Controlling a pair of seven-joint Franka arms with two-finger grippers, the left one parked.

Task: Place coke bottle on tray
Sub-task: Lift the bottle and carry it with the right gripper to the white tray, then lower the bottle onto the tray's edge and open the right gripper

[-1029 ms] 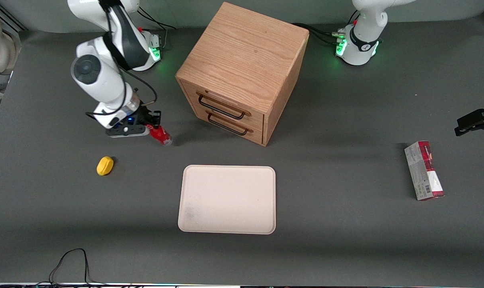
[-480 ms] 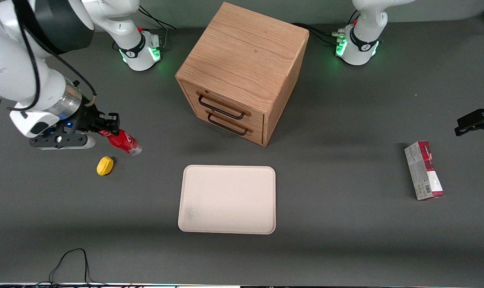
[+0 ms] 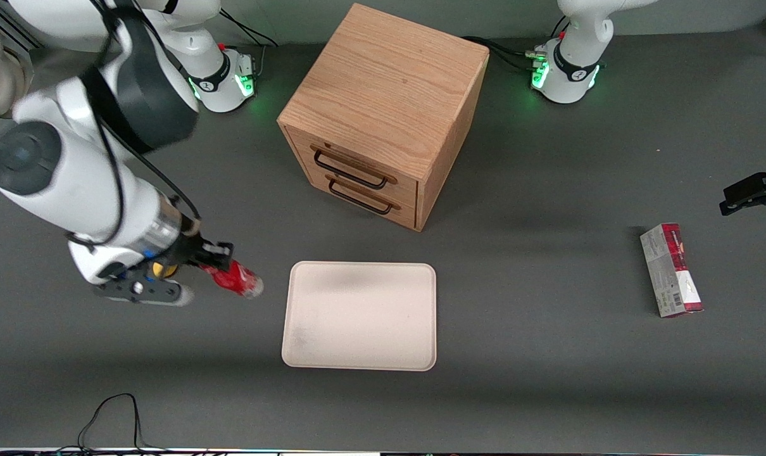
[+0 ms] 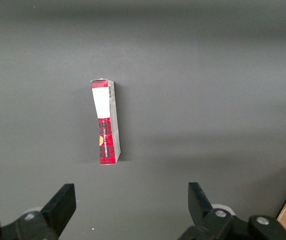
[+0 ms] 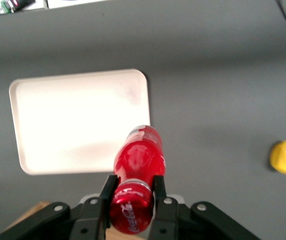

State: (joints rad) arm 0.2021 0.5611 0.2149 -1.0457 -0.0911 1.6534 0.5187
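Note:
My right gripper [image 3: 213,258] is shut on the neck of the small red coke bottle [image 3: 236,281] and holds it tilted in the air, just beside the tray's edge toward the working arm's end. In the right wrist view the fingers [image 5: 107,189] clamp the bottle [image 5: 139,161] just under its red cap, with its clear base over the table next to the tray [image 5: 78,120]. The cream tray [image 3: 359,315] lies flat on the dark table, nearer to the front camera than the wooden cabinet, with nothing on it.
A wooden two-drawer cabinet [image 3: 383,107] stands farther from the camera than the tray. A yellow lemon-like object [image 5: 284,156] lies on the table under my arm. A red-and-grey carton [image 3: 671,269] lies toward the parked arm's end.
My gripper lifted the bottle from in front of the cabinet, swung outward over the yellow object, then came nearer to the camera and now holds it beside the tray.

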